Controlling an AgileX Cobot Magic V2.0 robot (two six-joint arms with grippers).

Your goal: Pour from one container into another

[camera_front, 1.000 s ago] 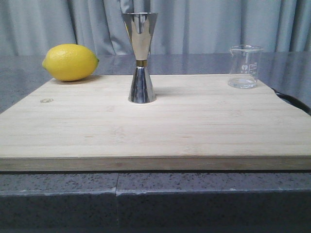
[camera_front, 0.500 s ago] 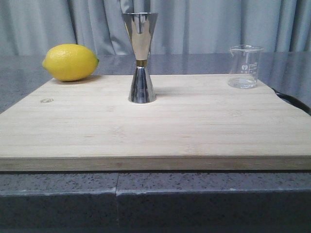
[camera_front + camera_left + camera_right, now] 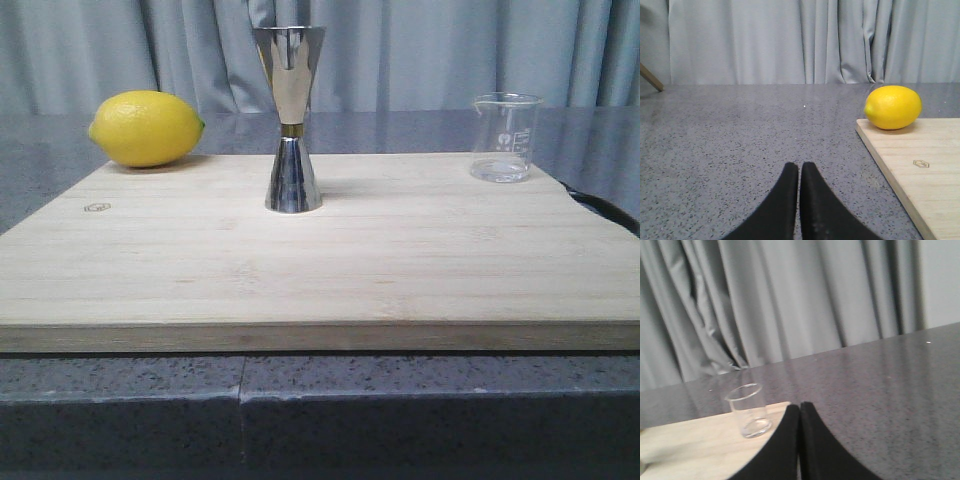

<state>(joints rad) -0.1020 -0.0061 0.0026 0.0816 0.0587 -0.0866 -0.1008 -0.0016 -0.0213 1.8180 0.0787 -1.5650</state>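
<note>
Plainly, the beaker (image 3: pixel 749 410) stood upright nearest the right pincer (image 3: pixel 799 412), which was closed and empty.

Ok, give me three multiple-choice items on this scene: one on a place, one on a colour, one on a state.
1. Where does the glass beaker stand?
A. on the wooden board's far right corner
B. beside the lemon
C. on the counter, off the board

2. What colour is the band at the steel jigger's waist?
A. red
B. gold
C. black

3. How is the left end effector?
A. closed on the lemon
B. wide open
C. closed, holding nothing

Answers:
1 A, the front view shows it at that corner.
2 B, a thin gold ring sits between the cones.
3 C, its fingers meet over bare counter, apart from the lemon.
</note>
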